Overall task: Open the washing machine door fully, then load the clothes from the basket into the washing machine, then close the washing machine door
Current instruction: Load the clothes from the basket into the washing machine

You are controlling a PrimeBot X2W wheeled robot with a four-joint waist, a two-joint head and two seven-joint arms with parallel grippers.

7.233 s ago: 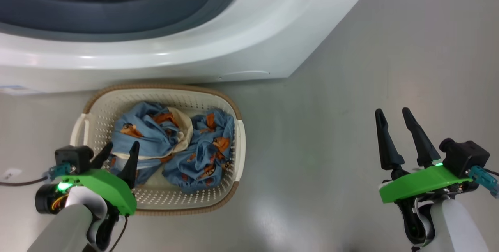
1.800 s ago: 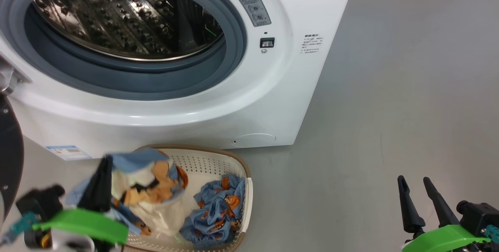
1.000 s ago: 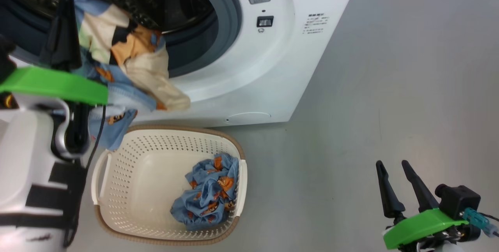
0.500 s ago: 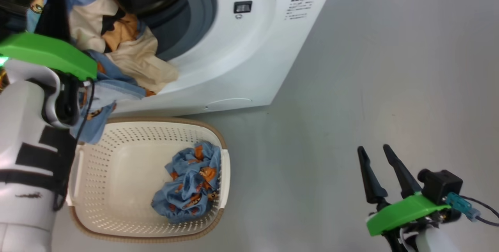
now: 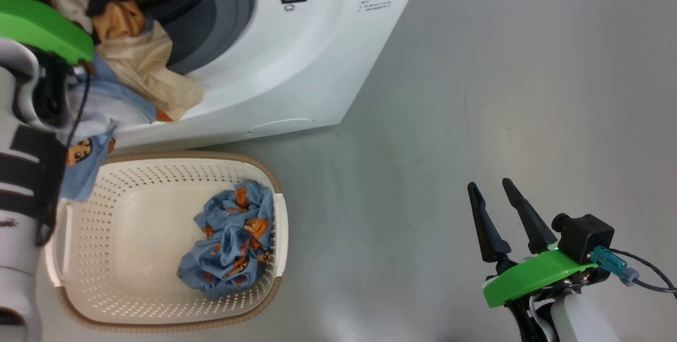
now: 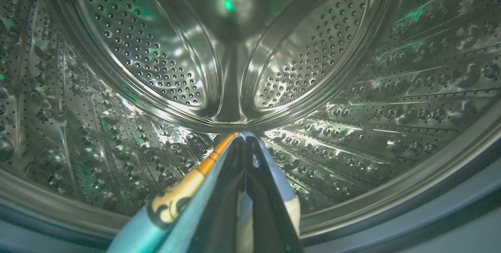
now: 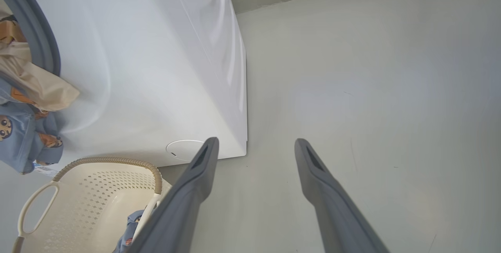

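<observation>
Loading is sitting roughly at the halfway mark, I'm guessing. Washing machine (image 5: pixel 296 67), upper left of the head view, is standing w/ its mouth open, so the door-opening step is looking done.

Left gripper (image 6: pixel 243 139) is pinching the lined garment (image 5: pixel 143 62). Its fingers are pressing together on blue-and-orange cloth, tips poking into the steel drum (image 6: pixel 156 69) in the wrist view. Most of that garment is hanging outside, though. Cream lining is draping over the grey-blue gasket (image 5: pixel 227 9) & the front panel, and a blue tail is dangling just above the upper-left corner of the basket (image 5: pixel 132 225). So item 1 is going in, not in yet.

Second garment (image 5: pixel 227 241), blue w/ orange figures, is lying bunched in the basket's right half, lower left of the head frame, untouched.

Right gripper (image 5: pixel 488 183) is idling lower right, fingers spread, holding nothing, well apart from machine & basket, over bare floor (image 5: pixel 476 67).

Remaining, as I'm judging it: pushing item 1 deeper & letting go, fetching item 2, then shutting the door.
</observation>
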